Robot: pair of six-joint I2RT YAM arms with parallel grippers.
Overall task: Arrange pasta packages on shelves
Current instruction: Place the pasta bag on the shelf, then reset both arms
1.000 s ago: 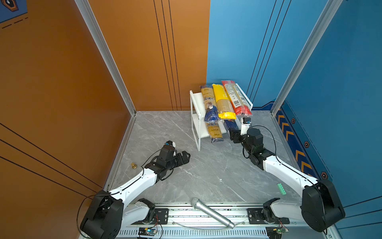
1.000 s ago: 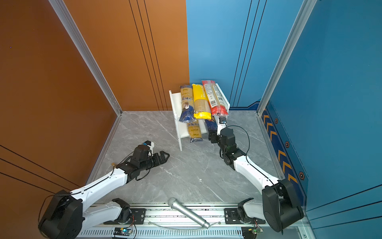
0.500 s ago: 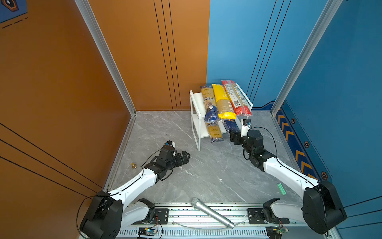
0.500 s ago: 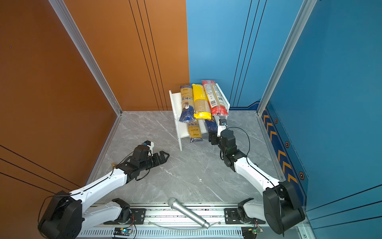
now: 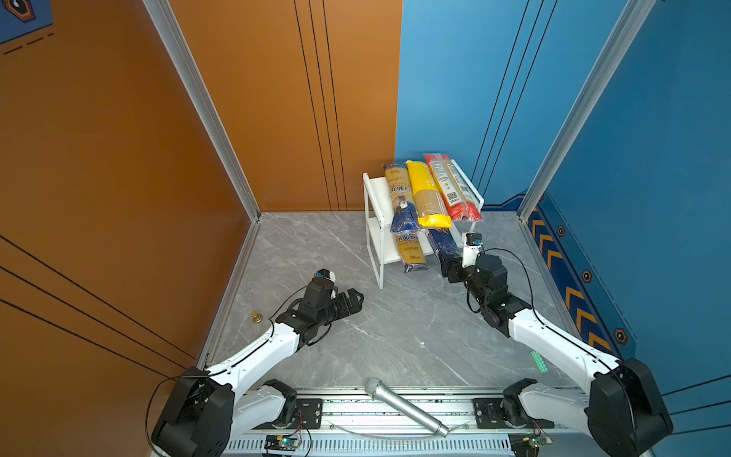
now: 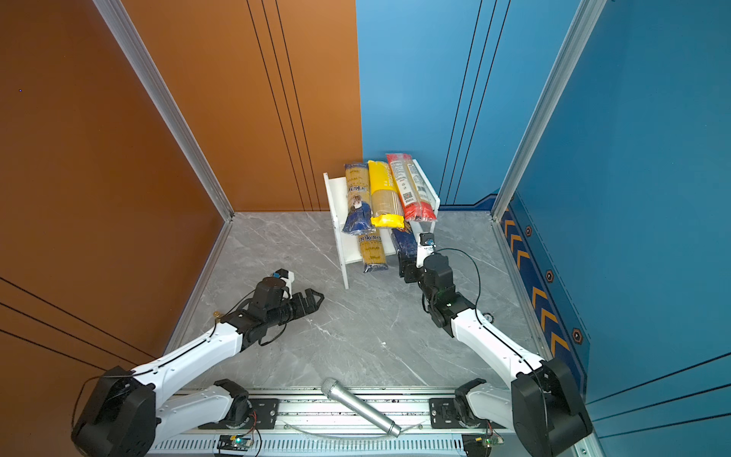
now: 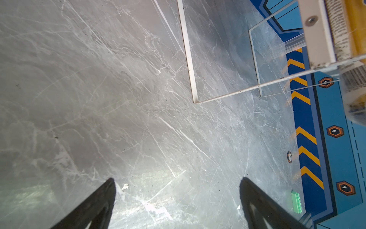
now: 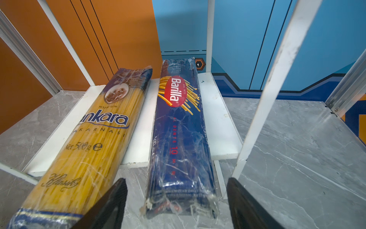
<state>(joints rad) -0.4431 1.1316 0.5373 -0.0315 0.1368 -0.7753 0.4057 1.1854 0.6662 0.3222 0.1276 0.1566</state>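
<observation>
Your right gripper, jaws spread and touching nothing, straddles the near end of the Barilla bag. The bag lies on the lower board of the rack, overhanging its front edge, beside an ankara bag. Top-tier bags lie above. Your left gripper is spread and empty over the floor. Push off-axis and the bag may skew into its neighbour, or a finger may catch the post. The slick film may buckle.

I see the white rack standing at the back of the grey marble table. Top board: an ankara bag, yellow bag, red bag. Lower board: second ankara bag, Barilla bag, near ends overhanging.
</observation>
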